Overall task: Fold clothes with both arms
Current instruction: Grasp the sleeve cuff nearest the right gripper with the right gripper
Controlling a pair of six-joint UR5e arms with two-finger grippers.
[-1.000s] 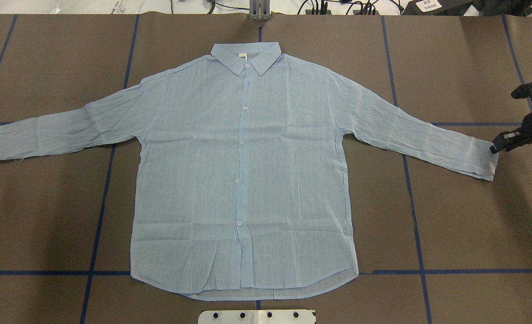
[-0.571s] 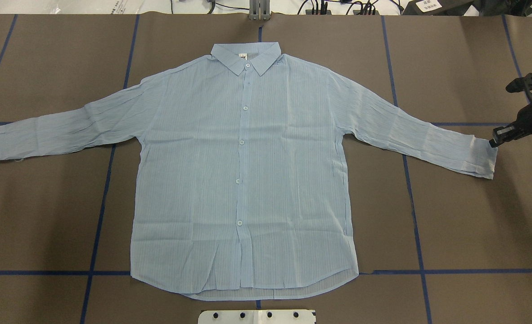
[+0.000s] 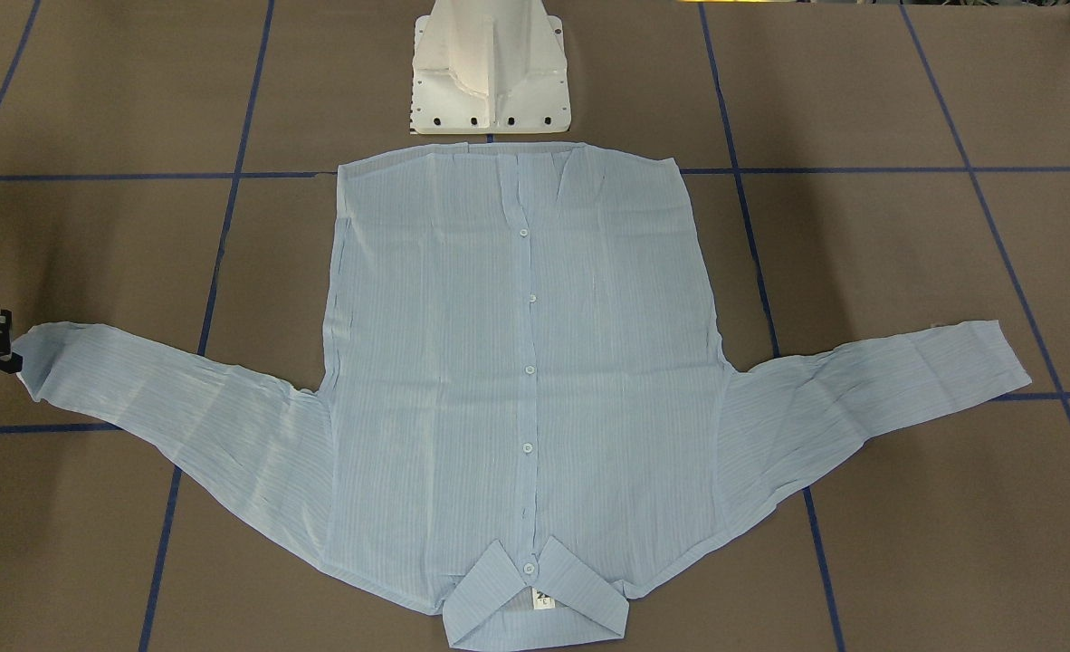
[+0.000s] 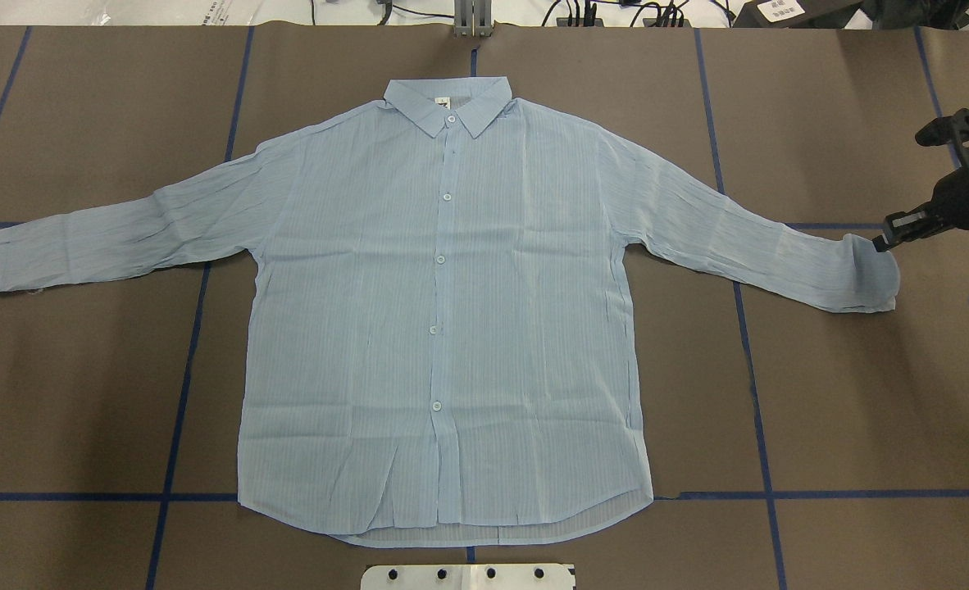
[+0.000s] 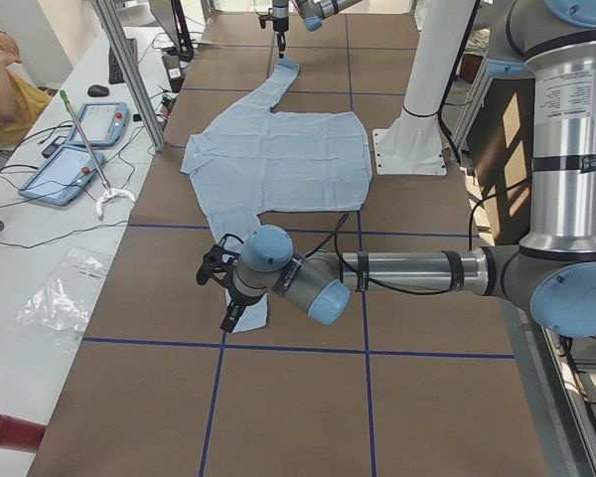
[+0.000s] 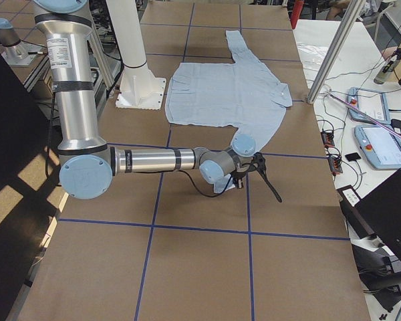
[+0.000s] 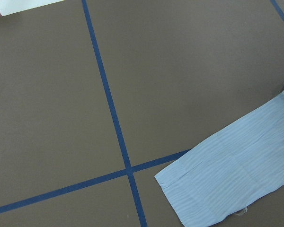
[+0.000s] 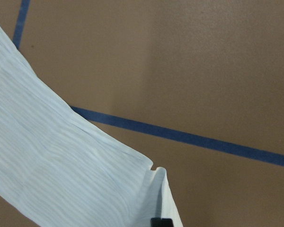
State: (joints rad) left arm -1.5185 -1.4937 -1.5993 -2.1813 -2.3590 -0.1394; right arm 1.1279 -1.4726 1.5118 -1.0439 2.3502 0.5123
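While the shirt (image 4: 525,311) lies spread flat mid-frame on the bench (image 4: 845,410), the right hand (image 4: 879,242) pinches its cuff at overhead right, the cuff curled upward. Arm mostly cut off. Left hand (image 5: 228,318) near the other cuff; spread or closed, cannot tell.

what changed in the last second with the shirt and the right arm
The right gripper moved toward the table's far side and slightly inward, pinching the cuff of the shirt. The cuff, flat before, is now lifted and curled over. The shirt's body and the other sleeve stayed flat and unmoved.
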